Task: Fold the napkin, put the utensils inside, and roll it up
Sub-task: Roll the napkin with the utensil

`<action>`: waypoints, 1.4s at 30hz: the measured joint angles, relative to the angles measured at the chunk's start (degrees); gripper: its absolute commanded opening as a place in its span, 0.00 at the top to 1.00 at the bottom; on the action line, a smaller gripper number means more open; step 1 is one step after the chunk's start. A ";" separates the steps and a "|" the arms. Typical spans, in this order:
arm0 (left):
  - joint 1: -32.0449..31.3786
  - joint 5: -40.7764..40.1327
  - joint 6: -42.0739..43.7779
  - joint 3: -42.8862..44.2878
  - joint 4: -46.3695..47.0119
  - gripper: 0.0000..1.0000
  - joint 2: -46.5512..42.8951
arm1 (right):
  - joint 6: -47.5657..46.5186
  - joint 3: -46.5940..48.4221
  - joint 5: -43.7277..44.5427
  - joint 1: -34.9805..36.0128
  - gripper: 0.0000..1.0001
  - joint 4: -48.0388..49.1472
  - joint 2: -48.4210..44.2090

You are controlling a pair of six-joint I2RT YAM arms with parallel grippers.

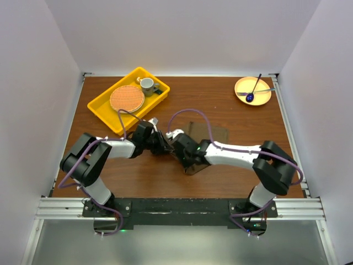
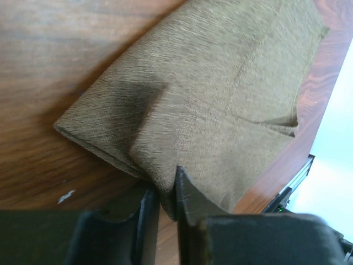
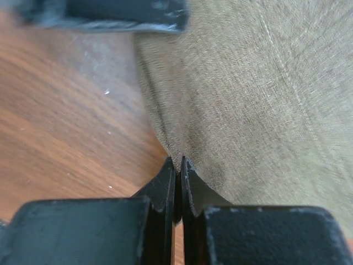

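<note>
Now the left fingers (image 2: 190, 205) and right fingers (image 3: 162, 189) each clamp an edge of the thin olive-brown cloth napkin (image 2: 220, 99), lying mid reddish-brown wooden table (image 1: 221, 167); carry both together (no tugging apart) so the fold lands square.

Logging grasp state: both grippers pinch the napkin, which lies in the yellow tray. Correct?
Wrong on location. The left gripper and right gripper both pinch the napkin, but it lies on the wooden table, not in the yellow tray, which holds an orange mat and a cup. The top external view shows it.
</note>
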 measured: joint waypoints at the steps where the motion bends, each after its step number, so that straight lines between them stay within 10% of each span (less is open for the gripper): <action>1: -0.02 -0.13 0.55 0.31 -0.20 0.70 0.00 | -0.15 -1.27 -3.63 -2.56 1.00 1.38 -1.01; 18: -0.90 -6.16 9.66 5.20 -9.77 0.20 -7.17 | 5.22 -13.88 -47.60 -26.38 1.00 24.11 1.60; 34: -1.55 -7.13 2.86 9.20 -15.91 0.07 -5.62 | 11.23 -19.89 -60.15 -34.25 1.00 37.13 5.22; 42: -2.03 -6.86 -1.20 12.79 -16.31 0.20 0.61 | 10.10 -19.34 -60.13 -34.25 1.00 35.93 5.20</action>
